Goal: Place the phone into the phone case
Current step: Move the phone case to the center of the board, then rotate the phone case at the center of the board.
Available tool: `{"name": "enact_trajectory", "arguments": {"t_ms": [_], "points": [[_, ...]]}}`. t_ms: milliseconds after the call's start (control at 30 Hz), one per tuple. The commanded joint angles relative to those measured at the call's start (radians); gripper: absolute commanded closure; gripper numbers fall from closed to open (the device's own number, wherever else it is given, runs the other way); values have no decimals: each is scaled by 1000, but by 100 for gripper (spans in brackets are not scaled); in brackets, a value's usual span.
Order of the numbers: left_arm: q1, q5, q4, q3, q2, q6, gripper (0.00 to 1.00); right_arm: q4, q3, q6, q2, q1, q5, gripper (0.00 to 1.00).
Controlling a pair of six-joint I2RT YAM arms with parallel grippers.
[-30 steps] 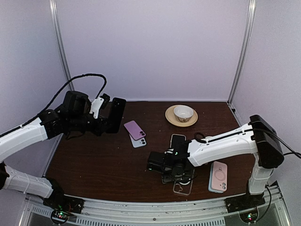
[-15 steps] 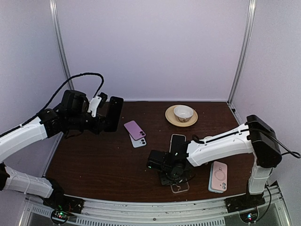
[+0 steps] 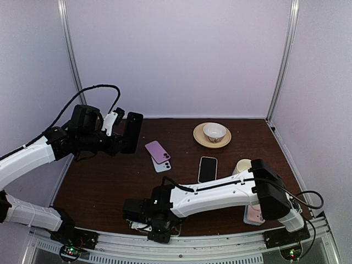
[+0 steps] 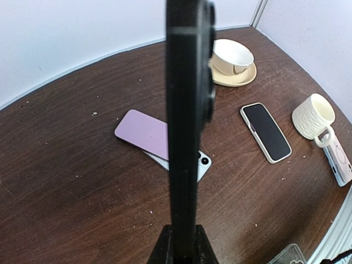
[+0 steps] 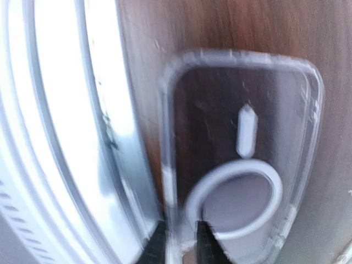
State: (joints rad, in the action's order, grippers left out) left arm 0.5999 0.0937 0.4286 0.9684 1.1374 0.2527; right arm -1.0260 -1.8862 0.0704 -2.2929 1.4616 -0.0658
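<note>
Item 1, table (image 3: 110, 187): dark brown wood. I am viewing it from above, and a metal rail (image 5: 66, 137) is running along its near edge.

Item 2, right arm (image 3: 220, 190): it is reaching low across the near side toward the left.

Item 3, left arm (image 3: 27, 159): it is hanging raised over the far-left part of the table.

Item 4, crockery: a bowl (image 3: 214, 131) is sitting in a saucer (image 3: 199, 137) at far centre. A cream mug (image 3: 242, 165) is standing nearer, to the right.

Item 5, black phone (image 4: 184, 110): the left gripper (image 4: 181, 245) is clamping its lower end tight. It is holding the phone upright, edge-on to my wrist view, well above the wood.

Item 6, spare phones: a purple phone (image 3: 157, 150) is lying across a white phone (image 3: 164, 165). A dark-screened phone (image 3: 207, 169) is lying apart from them, face up.

Item 7, clear phone case (image 5: 220, 121): it is sitting just beside the rail, with the ring on its back showing. The right gripper (image 5: 180, 242) is pinching its side wall between nearly closed fingers (image 5: 202, 242). The view is blurring, so I cannot tell whether the case is resting on the wood or lifted.
</note>
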Motion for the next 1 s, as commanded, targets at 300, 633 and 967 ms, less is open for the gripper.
{"name": "enact_trajectory", "arguments": {"t_ms": [300, 633, 967], "points": [[-11, 23, -79, 0, -13, -1, 100, -215, 188, 263, 212, -16, 378, 51], [-11, 22, -72, 3, -10, -2, 100, 104, 440, 619, 323, -16, 73, 76], [-11, 24, -75, 3, -10, -3, 100, 161, 450, 722, 241, -95, 83, 86]]}}
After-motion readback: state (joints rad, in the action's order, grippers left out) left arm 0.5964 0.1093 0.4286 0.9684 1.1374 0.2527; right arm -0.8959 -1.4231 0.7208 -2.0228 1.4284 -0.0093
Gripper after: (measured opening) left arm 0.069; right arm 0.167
